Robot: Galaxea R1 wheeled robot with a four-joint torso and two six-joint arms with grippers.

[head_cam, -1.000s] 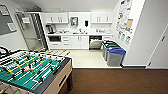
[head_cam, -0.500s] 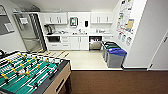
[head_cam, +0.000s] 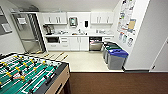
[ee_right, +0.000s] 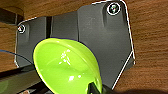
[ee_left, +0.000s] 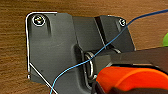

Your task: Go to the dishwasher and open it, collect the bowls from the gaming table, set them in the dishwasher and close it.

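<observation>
Right wrist view: yellow-green bowl (ee_right: 66, 66) sits tilted right up against the right gripper (ee_right: 96, 90), rim pinched at a dark finger tip (ee_right: 93, 88), so the right fingers are clenched on the bowl's edge, bowl hanging over brown wood-grain floor (ee_right: 150, 50).

Left wrist view: an orange rounded thing (ee_left: 130, 78) close by the wrist, can't tell what it is; a blue cable (ee_left: 105, 46) crosses the dark plate. Left fingers not made out, so cannot tell if released or grasping. A sliver of yellow-green (ee_left: 165, 40) shows at the frame edge.

Head view, near: foosball table (head_cam: 27, 75) with green field and rods, on dark brown carpet (head_cam: 117, 83). Further: pale kitchen floor (head_cam: 82, 60), grey bins with blue lid (head_cam: 117, 58) along the wall. Far: dishwasher (head_cam: 95, 43) under the tabletop (head_cam: 80, 35), door looks shut, dark strip along the top, well apart from the fingers. White cabinets (head_cam: 75, 43) beside it, posters (head_cam: 126, 22) on the side wall.
</observation>
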